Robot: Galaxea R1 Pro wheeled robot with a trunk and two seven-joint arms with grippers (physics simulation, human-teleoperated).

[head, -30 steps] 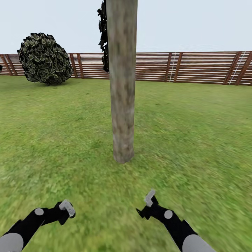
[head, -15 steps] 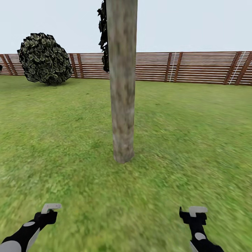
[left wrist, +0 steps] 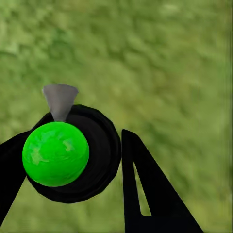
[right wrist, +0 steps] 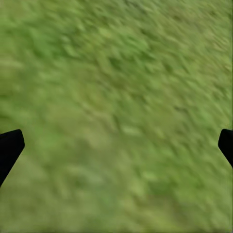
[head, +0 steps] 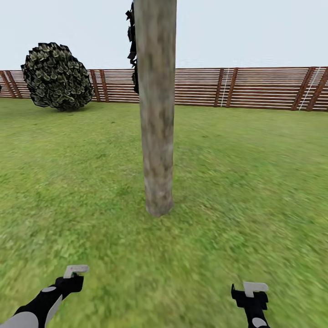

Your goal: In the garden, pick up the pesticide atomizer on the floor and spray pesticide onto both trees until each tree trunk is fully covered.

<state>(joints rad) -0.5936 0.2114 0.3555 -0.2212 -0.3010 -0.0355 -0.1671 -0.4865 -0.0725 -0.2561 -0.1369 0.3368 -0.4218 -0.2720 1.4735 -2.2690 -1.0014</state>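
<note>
One tree's trunk (head: 157, 114), a thick mottled grey-brown column, rises from the grass straight ahead in the head view, a little beyond both arms. The pesticide atomizer (left wrist: 56, 153) has a round black body, a bright green cap and a grey nozzle. It sits between the black fingers of my left gripper (left wrist: 73, 141), which is shut on it. In the head view the left gripper (head: 75, 273) is low at the left and my right gripper (head: 253, 291) low at the right. The right gripper (right wrist: 116, 145) is open over bare grass. I see no whitish specks on the bark.
Grass lawn (head: 246, 182) spreads all around the trunk. A rounded dark bush (head: 57, 76) stands at the far left against the brown slatted fence (head: 255, 89). Dark foliage (head: 133, 45) shows just behind the trunk.
Both arms swung outward and lower from a second ago, their grippers turning. Since half a second ago the view has shifted slightly, with the trunk a little further left.
</note>
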